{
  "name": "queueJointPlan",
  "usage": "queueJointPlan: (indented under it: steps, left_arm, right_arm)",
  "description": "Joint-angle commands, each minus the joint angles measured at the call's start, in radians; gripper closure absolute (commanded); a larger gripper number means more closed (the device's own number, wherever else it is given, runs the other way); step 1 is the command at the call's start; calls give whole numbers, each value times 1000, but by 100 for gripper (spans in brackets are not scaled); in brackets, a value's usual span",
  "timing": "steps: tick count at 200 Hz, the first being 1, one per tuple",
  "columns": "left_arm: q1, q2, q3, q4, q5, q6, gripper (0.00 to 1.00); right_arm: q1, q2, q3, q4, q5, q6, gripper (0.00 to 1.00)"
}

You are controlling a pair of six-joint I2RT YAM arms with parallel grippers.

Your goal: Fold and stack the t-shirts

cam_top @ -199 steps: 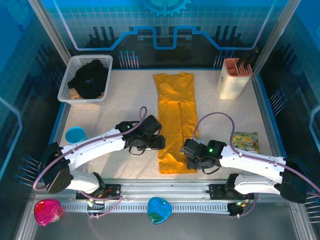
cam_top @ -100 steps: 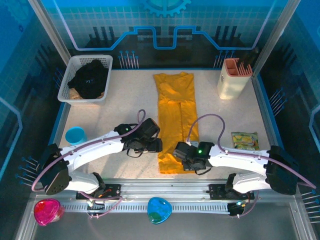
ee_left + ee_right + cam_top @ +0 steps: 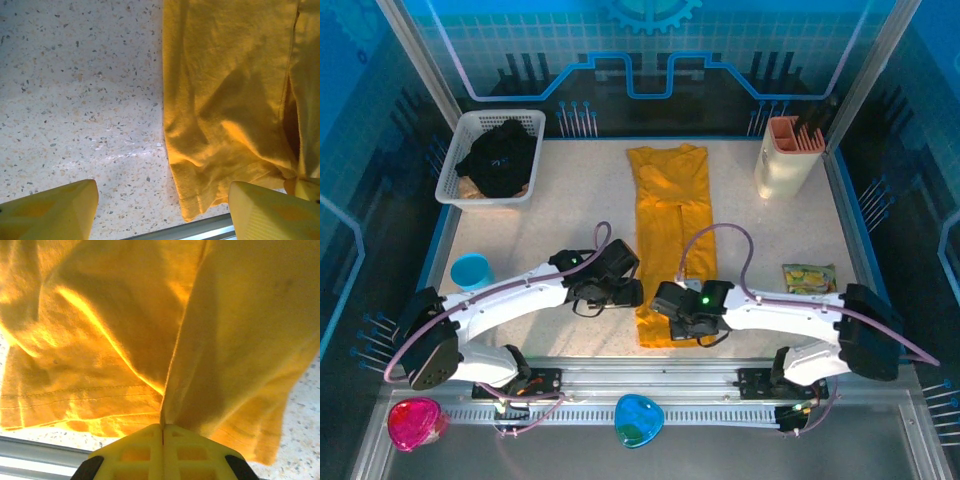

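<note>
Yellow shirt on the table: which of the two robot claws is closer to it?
Right. The right gripper is shut on the yellow shirt at its near hem, with cloth pinched in its jaws. The left gripper hangs open over the shirt's left edge, gripping nothing.

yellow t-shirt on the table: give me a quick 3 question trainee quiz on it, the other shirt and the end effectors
1. True or false: the right end effector is shut on the plain golden-yellow cloth t-shirt.
2. Fill in the blank: the left end effector, hanging over the yellow shirt's near left corner, stands ____ (open or shut).
3. Where is the black cloth t-shirt?
A. in the white plastic mesh basket
B. under the yellow shirt
C. in the left end effector

Key: 1 true; 2 open; 3 A
</note>
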Motion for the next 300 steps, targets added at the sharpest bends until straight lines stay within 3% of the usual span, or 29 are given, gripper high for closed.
queueJointPlan:
  steps: [1, 9, 37, 51, 86, 124, 144, 160, 170, 187, 195, 209, 221, 235, 255, 258, 263, 270, 300]
  left_arm:
    - [5, -21, -15, -1, 1, -25, 30]
    - [5, -23, -18, -2, 0, -25, 30]
    - [5, -29, -26, -5, -2, -27, 30]
    - [5, -29, -28, -9, -7, -27, 29]
    - [4, -29, -29, -8, -19, 8, 22]
    - [3, -123, -52, 106, -98, 137, 19]
    - [3, -204, -57, 213, -178, 279, 19]
    - [4, -267, -65, 331, -197, 445, 18]
    - [4, -308, -90, 419, -192, 553, 16]
    - [5, -375, -159, 583, -64, 784, 16]
    - [5, -401, -184, 623, -17, 875, 16]
    - [5, -435, -236, 645, 90, 1047, 12]
    - [4, -457, -263, 568, 217, 1249, 12]
    - [3, -461, -244, 419, 278, 1424, 20]
    - [-2, -410, -153, 228, 279, 1505, 38]
    - [-7, -398, -136, 193, 289, 1519, 44]
    - [-16, -376, -110, 134, 306, 1551, 66]
    - [-40, -343, -82, 68, 297, 1582, 80]
    - [-172, -183, -47, -55, 154, 1614, 81]
  right_arm:
    - [18, 82, 21, 39, -33, -37, 100]
    - [20, 114, 59, 52, -43, -45, 96]
    - [32, 203, 133, 10, -41, -70, 70]
    - [40, 215, 163, -21, -24, -80, 62]
    - [27, 135, 159, -44, 2, -122, 55]
    - [-77, -172, 129, -127, 104, -351, 55]
    - [-171, -377, 88, -97, 113, -586, 56]
    - [-258, -538, -10, 5, -5, -889, 57]
    - [-276, -648, -76, 69, -46, -1034, 50]
    - [-285, -815, -175, 140, -191, -1373, 41]
    - [-288, -861, -194, 150, -193, -1459, 38]
    - [-307, -868, -175, 100, -220, -1587, 36]
    - [-322, -822, -147, -16, -291, -1725, 35]
    - [-320, -737, -123, -133, -326, -1845, 33]
    - [-293, -605, -127, -230, -343, -1929, 34]
    - [-285, -588, -132, -235, -342, -1938, 34]
    - [-267, -562, -144, -237, -339, -1947, 34]
    - [-242, -533, -161, -226, -328, -1953, 34]
    - [-178, -449, -212, -109, -316, -1876, 37]
